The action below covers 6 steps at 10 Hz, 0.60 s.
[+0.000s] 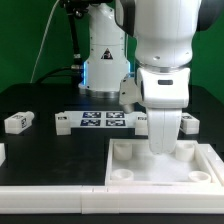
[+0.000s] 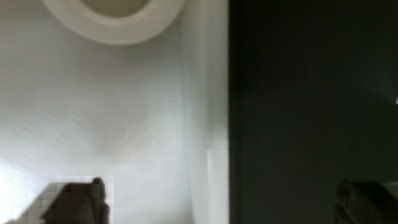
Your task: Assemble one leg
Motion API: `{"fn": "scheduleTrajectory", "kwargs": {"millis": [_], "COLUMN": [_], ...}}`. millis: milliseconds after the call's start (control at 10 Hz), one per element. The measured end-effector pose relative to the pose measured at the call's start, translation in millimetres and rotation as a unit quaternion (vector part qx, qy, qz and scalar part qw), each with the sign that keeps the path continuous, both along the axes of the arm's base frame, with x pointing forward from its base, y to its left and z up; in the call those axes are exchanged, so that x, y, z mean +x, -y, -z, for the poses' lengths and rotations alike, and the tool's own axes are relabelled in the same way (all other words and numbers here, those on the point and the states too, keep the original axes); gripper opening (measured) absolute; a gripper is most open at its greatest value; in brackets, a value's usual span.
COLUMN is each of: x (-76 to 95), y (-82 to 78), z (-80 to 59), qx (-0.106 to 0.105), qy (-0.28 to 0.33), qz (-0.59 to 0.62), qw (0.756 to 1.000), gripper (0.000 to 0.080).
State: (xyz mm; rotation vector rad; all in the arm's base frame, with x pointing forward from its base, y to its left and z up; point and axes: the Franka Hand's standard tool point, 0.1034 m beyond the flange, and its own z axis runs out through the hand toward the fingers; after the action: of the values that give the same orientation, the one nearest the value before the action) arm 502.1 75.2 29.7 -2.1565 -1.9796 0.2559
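Note:
A leg (image 1: 18,122), a small chunky white post with a tag, lies on the black table at the exterior view's left. A second leg (image 1: 188,122) lies at the right, partly behind the arm. The large white tray (image 1: 130,172) with corner sockets lies at the front. My gripper (image 1: 163,148) hangs low over the tray's back edge, its fingers hidden by the wrist there. In the wrist view the gripper (image 2: 219,205) is open and empty. Its fingertips (image 2: 75,203) stand wide apart, astride the tray's edge (image 2: 210,110). A round socket (image 2: 116,18) shows ahead.
The marker board (image 1: 95,122) lies on the table behind the tray. Another white part (image 1: 2,152) shows at the left edge. The robot's base (image 1: 105,60) stands at the back, before a green wall.

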Motion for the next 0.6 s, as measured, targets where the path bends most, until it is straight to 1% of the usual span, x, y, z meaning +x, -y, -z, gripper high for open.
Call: {"fn": "scheduleTrajectory", "kwargs": {"millis": [200,300,600], "x": [-0.1,-3.6,-27.4], "y": [0.5,1.2,0.2], "z": [-0.1,-5.2,-33.1], "qx": [0.0,-0.006,-0.027], "qy": [0.0,0.0,0.0], "qz": [0.0,0.014,0.044], "qw": [1.0,1.0,0.999], "gripper": [0.0649,0.0649,0.0649]}}
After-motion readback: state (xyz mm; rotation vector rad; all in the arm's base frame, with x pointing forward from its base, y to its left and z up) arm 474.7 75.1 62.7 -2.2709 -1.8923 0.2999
